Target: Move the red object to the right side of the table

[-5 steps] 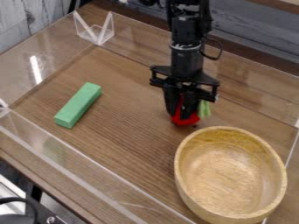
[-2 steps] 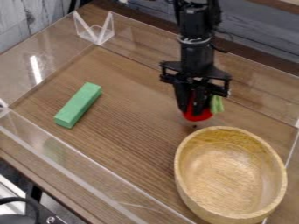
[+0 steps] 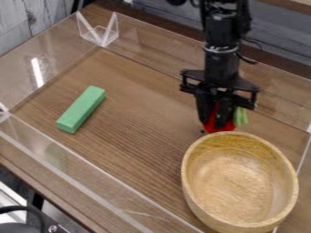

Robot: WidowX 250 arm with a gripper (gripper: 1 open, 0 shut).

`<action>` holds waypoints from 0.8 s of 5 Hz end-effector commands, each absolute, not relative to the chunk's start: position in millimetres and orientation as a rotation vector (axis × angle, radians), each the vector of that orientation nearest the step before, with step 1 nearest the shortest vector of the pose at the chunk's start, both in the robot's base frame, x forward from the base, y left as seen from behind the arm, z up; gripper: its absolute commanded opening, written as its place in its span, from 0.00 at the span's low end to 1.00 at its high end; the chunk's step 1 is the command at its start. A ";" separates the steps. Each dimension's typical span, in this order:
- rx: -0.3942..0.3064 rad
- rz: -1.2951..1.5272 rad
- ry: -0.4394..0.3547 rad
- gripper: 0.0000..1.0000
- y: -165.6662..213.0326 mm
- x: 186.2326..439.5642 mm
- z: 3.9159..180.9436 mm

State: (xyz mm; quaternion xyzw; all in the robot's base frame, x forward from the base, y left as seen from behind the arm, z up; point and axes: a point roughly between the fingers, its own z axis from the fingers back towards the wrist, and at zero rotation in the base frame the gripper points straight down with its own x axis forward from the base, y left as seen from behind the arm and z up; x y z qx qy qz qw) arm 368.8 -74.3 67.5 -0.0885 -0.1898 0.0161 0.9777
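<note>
The black pincer (image 3: pixel 221 116) is clamped tight on the red toy fruit (image 3: pixel 219 122), apparently just above the tabletop (image 3: pixel 134 146); fruit sits at twelve o'clock of the wooden bowl (image 3: pixel 239 182); green block (image 3: pixel 82 108) lies at nine o'clock.

Red object (image 3: pixel 219 121), black pincer (image 3: pixel 220 113), green block (image 3: pixel 80 108), brown wood-grain table (image 3: pixel 134 146).

No legible text, labels, brand marks, numbers or signs in this view. Checked the green block (image 3: pixel 80 108), the wooden bowl (image 3: pixel 239 182), the acrylic walls (image 3: pixel 49 55) and the arm (image 3: pixel 223 36): all unmarked.
</note>
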 end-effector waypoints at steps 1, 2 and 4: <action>-0.189 0.037 -0.462 0.00 -89.7 374.2 86.3; -0.193 0.038 -0.465 0.00 -101.6 370.3 80.5; -0.191 0.032 -0.459 0.00 -127.2 370.9 59.7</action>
